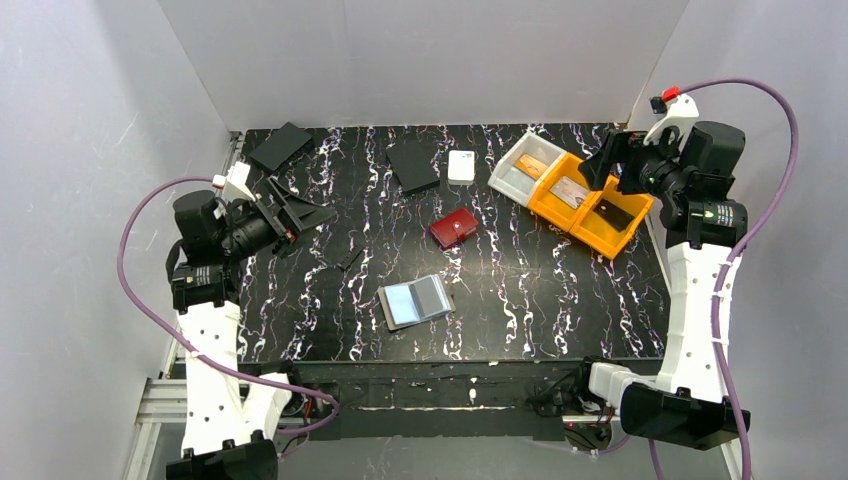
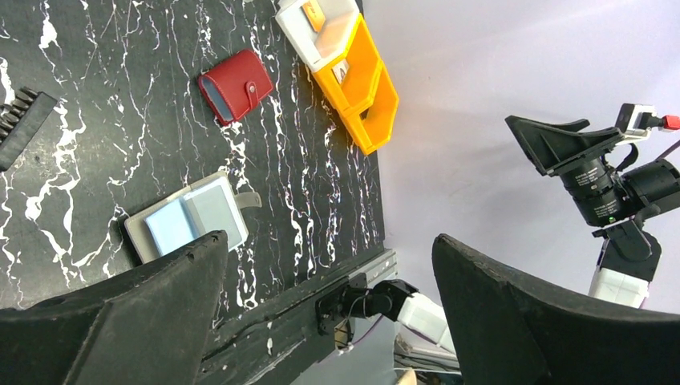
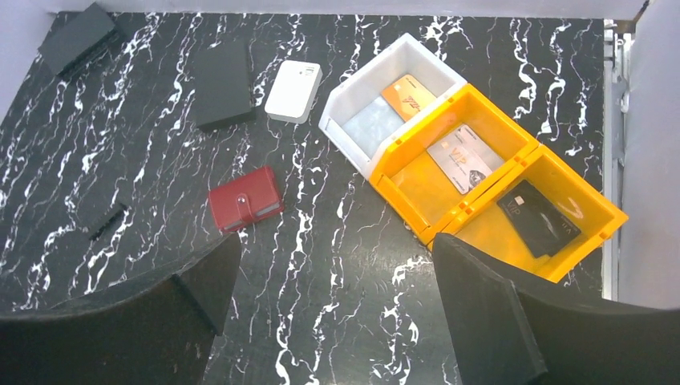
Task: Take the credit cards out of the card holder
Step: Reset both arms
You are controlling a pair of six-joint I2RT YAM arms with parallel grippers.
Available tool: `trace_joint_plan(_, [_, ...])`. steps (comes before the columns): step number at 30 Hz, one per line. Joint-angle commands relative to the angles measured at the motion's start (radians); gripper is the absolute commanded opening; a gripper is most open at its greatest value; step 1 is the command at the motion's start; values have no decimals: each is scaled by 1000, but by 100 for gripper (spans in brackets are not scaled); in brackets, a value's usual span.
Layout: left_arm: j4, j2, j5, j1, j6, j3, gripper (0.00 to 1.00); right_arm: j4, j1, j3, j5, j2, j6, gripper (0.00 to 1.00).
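The grey card holder (image 1: 416, 300) lies open and flat on the marble table, near the front middle. In the left wrist view the card holder (image 2: 189, 224) shows a light blue face on one half (image 2: 169, 228) and its closure tab on the far side. An orange card (image 3: 409, 96) rests in the white bin (image 3: 353, 88), with a pale bluish card (image 3: 374, 125) beside it. My left gripper (image 1: 303, 206) (image 2: 329, 241) hangs open at the left, well clear of the holder. My right gripper (image 1: 606, 158) (image 3: 337, 241) is open above the bins, holding nothing.
A dark red case (image 1: 453, 227) lies shut behind the holder. Two orange bins (image 1: 575, 195) (image 1: 613, 223) hold a silver card and a black card. At the back lie a white box (image 1: 461, 166) and two flat black squares (image 1: 413, 165) (image 1: 280, 146).
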Motion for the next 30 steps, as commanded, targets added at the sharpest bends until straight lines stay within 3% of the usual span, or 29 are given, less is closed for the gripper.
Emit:
trace_joint_plan(1, [-58, -18, 3, -9, 34, 56, 98, 65, -2, 1, 49, -31, 69, 98])
trace_joint_plan(30, [-50, -41, 26, -31, 66, 28, 99, 110, -2, -42, 102, -45, 90, 100])
